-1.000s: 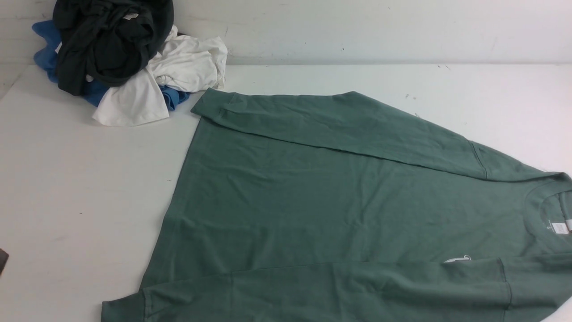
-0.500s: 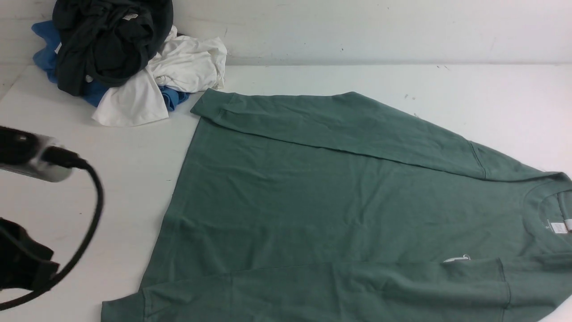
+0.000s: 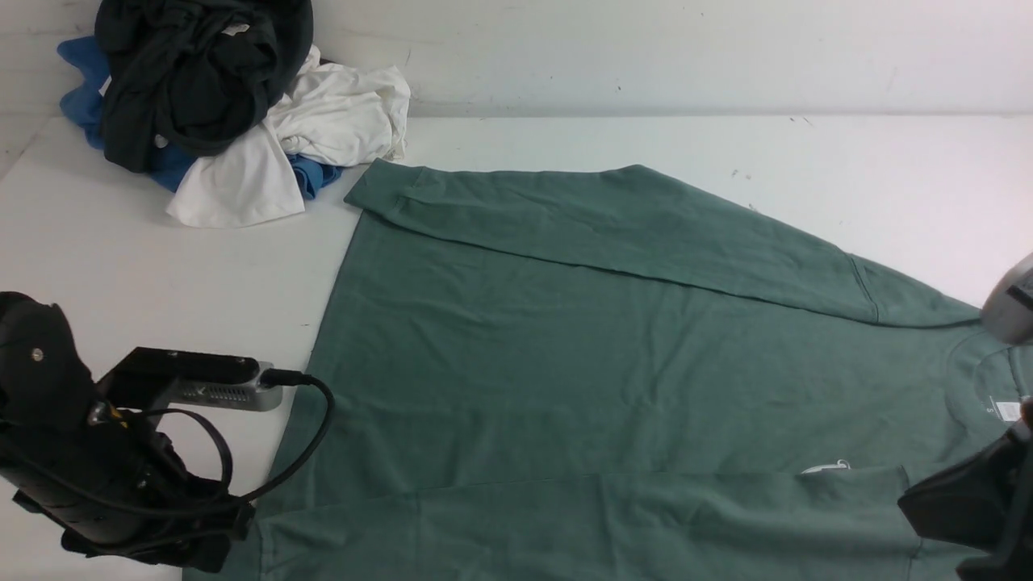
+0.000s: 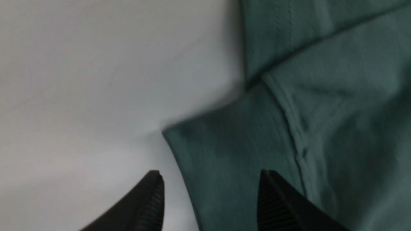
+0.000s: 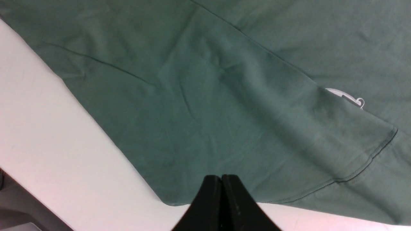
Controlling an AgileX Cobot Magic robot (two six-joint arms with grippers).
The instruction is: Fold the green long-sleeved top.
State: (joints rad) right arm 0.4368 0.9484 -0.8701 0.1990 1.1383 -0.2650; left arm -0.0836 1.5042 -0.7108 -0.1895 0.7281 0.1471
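Observation:
The green long-sleeved top [image 3: 605, 363] lies flat on the white table [image 3: 145, 266], both sleeves folded in over the body, neck to the right with a white neck label [image 3: 1007, 410]. My left arm [image 3: 121, 484] is at the near left corner of the top. In the left wrist view my left gripper [image 4: 210, 179] is open, and the near sleeve's cuff [image 4: 231, 160] lies between its fingers. My right arm [image 3: 968, 500] is at the near right. My right gripper [image 5: 221, 178] is shut and empty, high above the top's [image 5: 224, 96] near edge by the shoulder seam.
A pile of dark, white and blue garments [image 3: 226, 105] sits at the far left corner against the wall. A small white tag [image 3: 827, 466] peeks out from under the near sleeve. The table's near edge [image 5: 19, 179] shows in the right wrist view.
My left arm has come in from the left and dropped to the near left cuff. My right arm has entered at the right edge. The top has not moved.

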